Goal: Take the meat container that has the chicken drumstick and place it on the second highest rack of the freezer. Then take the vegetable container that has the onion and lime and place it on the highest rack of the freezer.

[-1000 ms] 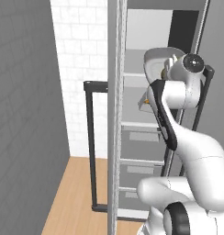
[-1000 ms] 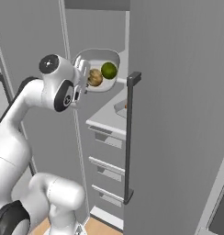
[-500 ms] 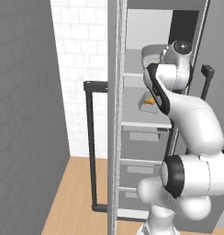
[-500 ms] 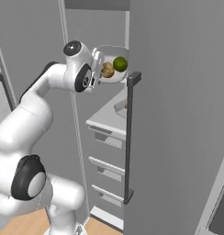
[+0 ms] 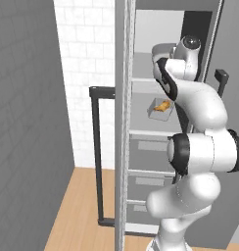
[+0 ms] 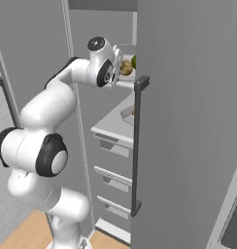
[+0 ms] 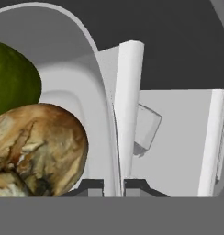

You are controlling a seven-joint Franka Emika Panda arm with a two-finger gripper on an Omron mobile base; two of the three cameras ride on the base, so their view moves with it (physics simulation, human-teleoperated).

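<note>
Left base view: tall grey freezer with white-grey shelves, door open. Clear meat container holding the golden-brown chicken drumstick sits on a shelf, at 7 o'clock of the arm's wrist.

Right base view: white rounded vegetable container with tan onion and dark-green lime is held at the top shelf edge.

Hand view: tool clamped on the container's rim. Risk: the container catches the shelf edge and tips, spilling both.
</note>
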